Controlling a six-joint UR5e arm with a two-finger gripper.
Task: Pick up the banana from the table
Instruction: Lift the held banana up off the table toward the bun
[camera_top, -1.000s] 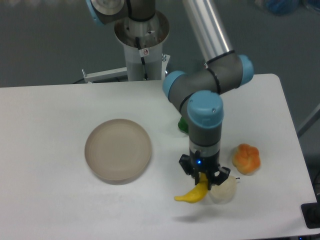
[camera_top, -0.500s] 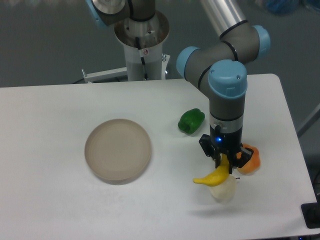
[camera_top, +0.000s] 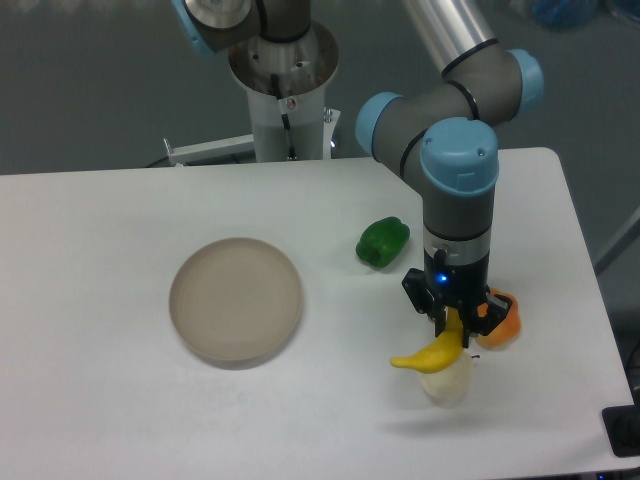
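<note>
A UR5e arm's black two-finger pincer is gripping a slim, curved, bright yellow plastic-looking banana by its upper right end, the fingers clamped on that tip. The fruit is hanging just below and to the camera's left of the pincer, its long axis running down and leftward at a slant, the free end pointing toward a round beige dish well apart on the white matte tabletop. A faint shadow on the tabletop beneath suggests the banana is being held clear of the surface. A pale cream round fruit is sitting directly under the banana in this view; whether the two are touching cannot be told. A lumpy orange fruit is lying just beside the pincer's far finger, and a glossy green pepper is resting nearer the arm's base. Judging by the slanted hold at one end, any lift is likely depending on that tip grip staying firm.
</note>
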